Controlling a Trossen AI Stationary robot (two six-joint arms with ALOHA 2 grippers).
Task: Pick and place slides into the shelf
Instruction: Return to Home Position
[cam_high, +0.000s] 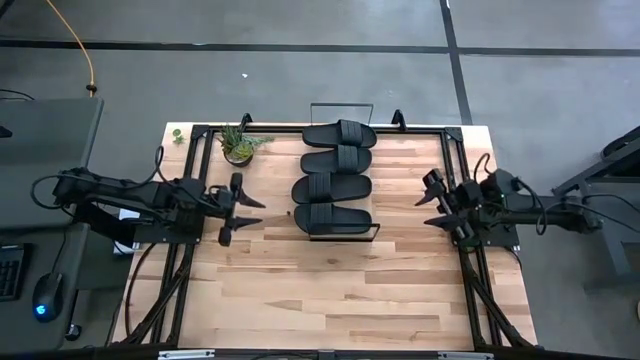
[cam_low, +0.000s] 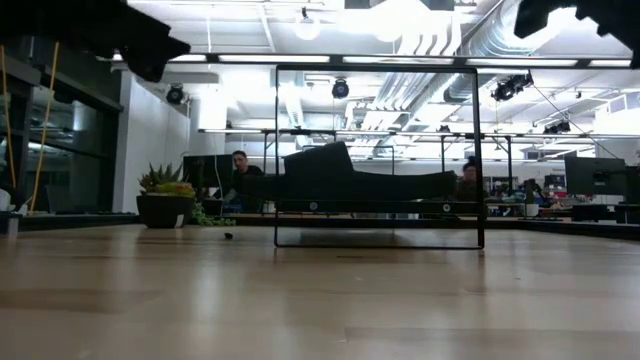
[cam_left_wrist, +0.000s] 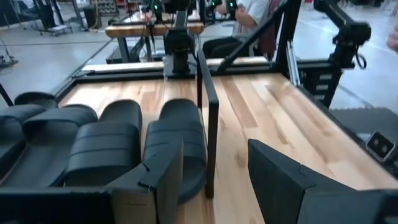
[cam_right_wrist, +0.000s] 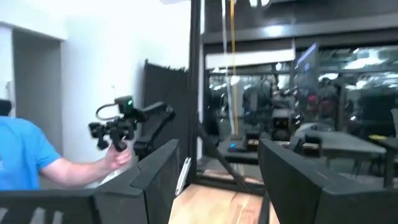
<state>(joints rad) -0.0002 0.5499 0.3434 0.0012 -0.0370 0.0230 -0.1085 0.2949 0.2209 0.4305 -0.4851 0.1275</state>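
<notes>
Four black slides (cam_high: 334, 175) lie side by side on the shelf (cam_high: 373, 232), soles down, in a row from the far end to the near end. In the left wrist view the slides (cam_left_wrist: 106, 146) sit to the left of the shelf's black wire rail (cam_left_wrist: 210, 118). The low view shows one slide (cam_low: 370, 180) inside the wire frame (cam_low: 478, 150). My left gripper (cam_high: 240, 208) (cam_left_wrist: 211, 155) hovers open just left of the shelf, pointing at it. My right gripper (cam_high: 434, 204) (cam_right_wrist: 217, 149) hovers open to the right of the shelf, apart from it.
A small potted plant (cam_high: 238, 145) (cam_low: 165, 205) stands at the far left of the table, near the shelf. A black frame (cam_high: 455, 130) runs around the table's edges. Bare wood (cam_high: 330, 290) lies on the near side. People show in the room beyond (cam_right_wrist: 31, 162).
</notes>
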